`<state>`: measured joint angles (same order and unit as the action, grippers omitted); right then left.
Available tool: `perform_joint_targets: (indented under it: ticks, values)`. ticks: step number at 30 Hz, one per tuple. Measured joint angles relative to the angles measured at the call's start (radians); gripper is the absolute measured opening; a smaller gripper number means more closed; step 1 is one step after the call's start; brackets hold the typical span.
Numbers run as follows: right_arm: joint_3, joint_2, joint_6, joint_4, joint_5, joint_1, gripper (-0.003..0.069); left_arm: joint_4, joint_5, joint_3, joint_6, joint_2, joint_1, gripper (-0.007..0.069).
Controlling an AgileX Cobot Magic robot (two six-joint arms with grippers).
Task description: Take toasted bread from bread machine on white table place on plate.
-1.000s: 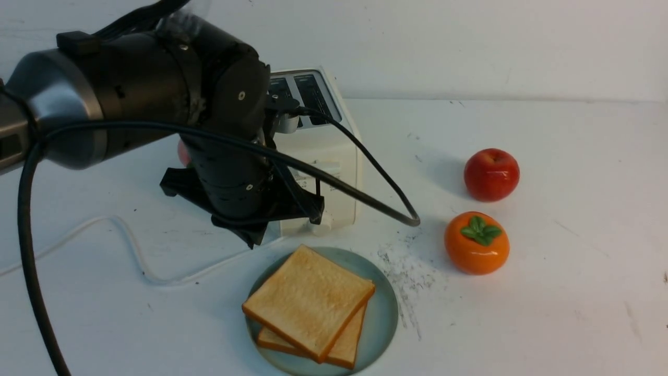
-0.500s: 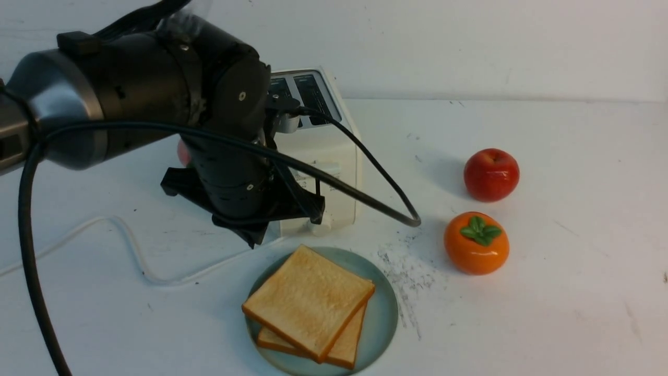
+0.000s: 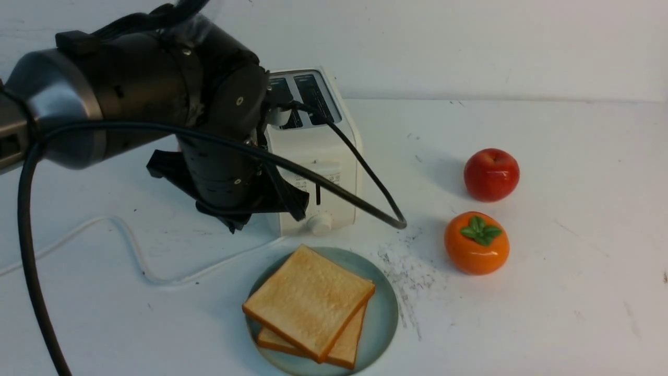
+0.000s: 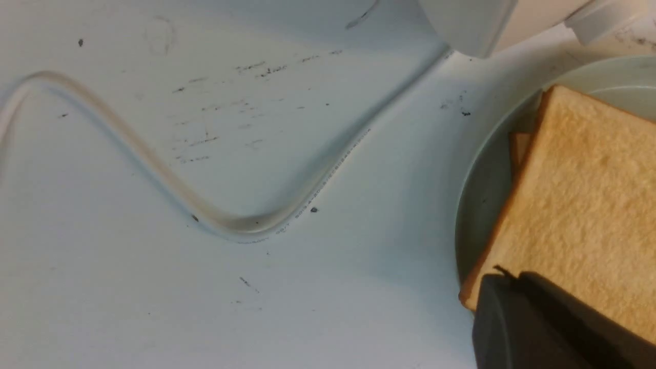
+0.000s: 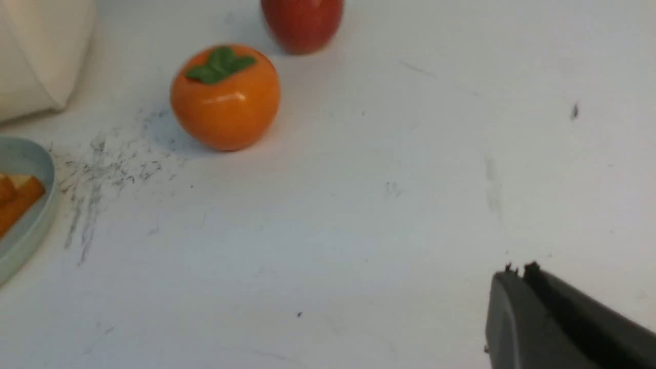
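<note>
Two slices of toasted bread [image 3: 308, 300] lie stacked on the pale blue-green plate [image 3: 385, 313] near the front of the white table [image 3: 548, 292]. The top slice sits askew over the lower one [image 3: 344, 351]. Behind the plate stands the cream bread machine [image 3: 318, 151], both its slots dark. My left gripper [image 3: 233, 225] hangs shut and holds nothing, left of the toaster and behind the plate. In the left wrist view its tips [image 4: 512, 278] hover over the corner of the top slice [image 4: 589, 205]. My right gripper [image 5: 517, 269] is shut over bare table and is out of the front view.
A red apple [image 3: 491, 174] and an orange persimmon [image 3: 476, 243] sit right of the toaster. The toaster's white cord [image 3: 130, 245] snakes across the table at the left. Dark scuff marks [image 3: 407, 271] lie right of the plate. The left arm's black cable [image 3: 365, 172] loops in front of the toaster.
My left arm has shifted slightly left and up, uncovering a little more of the toaster's front and knob. The toast, plate and fruit have not moved.
</note>
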<state>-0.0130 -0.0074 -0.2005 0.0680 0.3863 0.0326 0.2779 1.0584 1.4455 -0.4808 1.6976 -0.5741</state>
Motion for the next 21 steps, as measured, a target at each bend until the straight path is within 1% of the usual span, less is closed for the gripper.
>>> perform_joint_targets:
  ticks: [3,9,17,19,20,21]
  values:
    - [0.000,-0.002,0.000,0.000,0.000,-0.043,0.0012,-0.001,0.005,0.000,0.000,0.000,0.000,-0.0014]
    - [0.000,-0.002,0.000,0.000,0.000,-0.047,0.0019,-0.005,0.002,0.000,0.000,-0.033,0.000,-0.0014]
    - [0.000,-0.002,0.000,0.000,0.000,0.019,0.0026,-0.041,0.012,0.001,0.000,-0.223,0.000,-0.0014]
    - [0.000,-0.002,0.000,0.000,0.000,0.031,0.0029,-0.061,0.046,0.001,0.000,-0.308,0.000,-0.0014]
    - [0.000,-0.002,0.000,0.000,0.000,0.031,0.0029,-0.062,0.051,0.001,0.000,-0.308,0.000,-0.0014]
    - [0.000,-0.002,0.000,0.000,0.000,0.031,0.0032,-0.075,0.107,-0.003,0.000,-0.364,0.000,-0.0014]
